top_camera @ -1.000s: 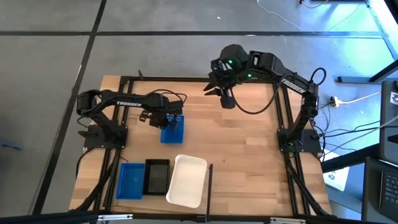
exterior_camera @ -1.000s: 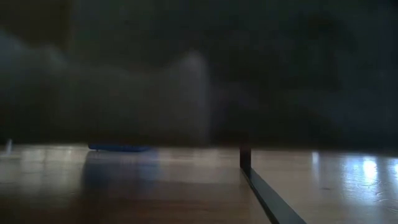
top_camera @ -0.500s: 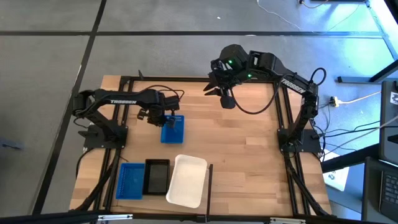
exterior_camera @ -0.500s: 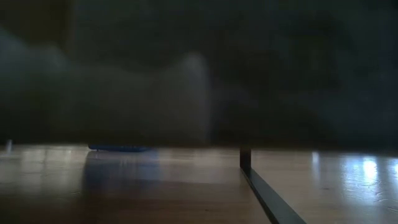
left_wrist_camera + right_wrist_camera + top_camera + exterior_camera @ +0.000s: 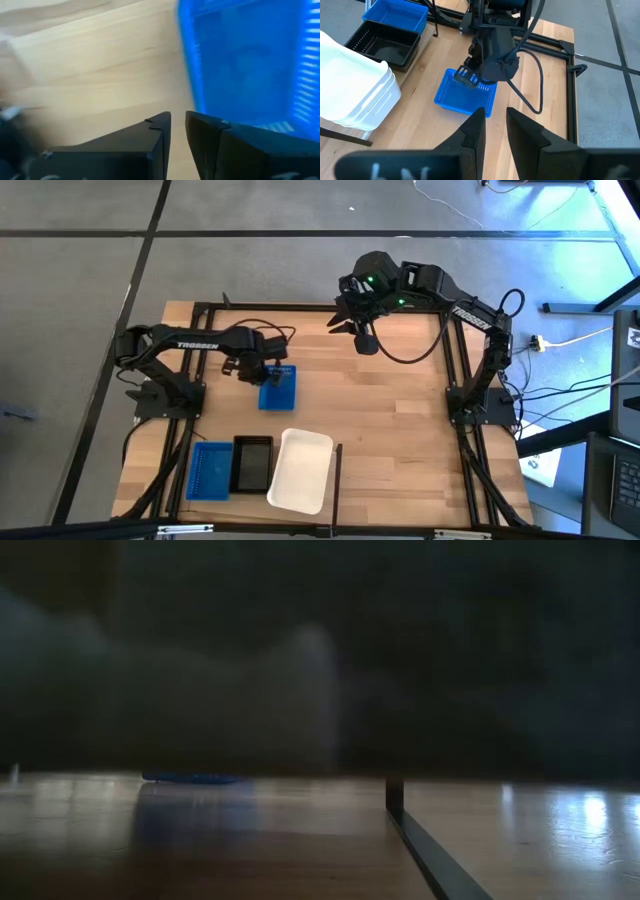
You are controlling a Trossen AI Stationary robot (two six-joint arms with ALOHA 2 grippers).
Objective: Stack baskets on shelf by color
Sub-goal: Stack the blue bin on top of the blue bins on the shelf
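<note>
The left gripper (image 5: 268, 372) is sitting at the far rim of a loose blue basket (image 5: 279, 390), toward nine o'clock from the middle of the shelf (image 5: 390, 420). In the left wrist view its two fingers (image 5: 159, 131) are nearly together with the basket's blue wall (image 5: 192, 75) by them. I cannot tell if they are pinching the rim or only touching it.

The right gripper (image 5: 345, 320) is hanging up high over the twelve o'clock edge of the shelf. Its fingers (image 5: 475, 131) are standing a little apart and are holding nothing.

Three piles are waiting near the seven o'clock corner. A blue basket stack (image 5: 209, 471) is sitting on the outside, a black basket stack (image 5: 252, 464) is sitting next to it, and a white basket stack (image 5: 300, 470) is sitting just beside that.
</note>
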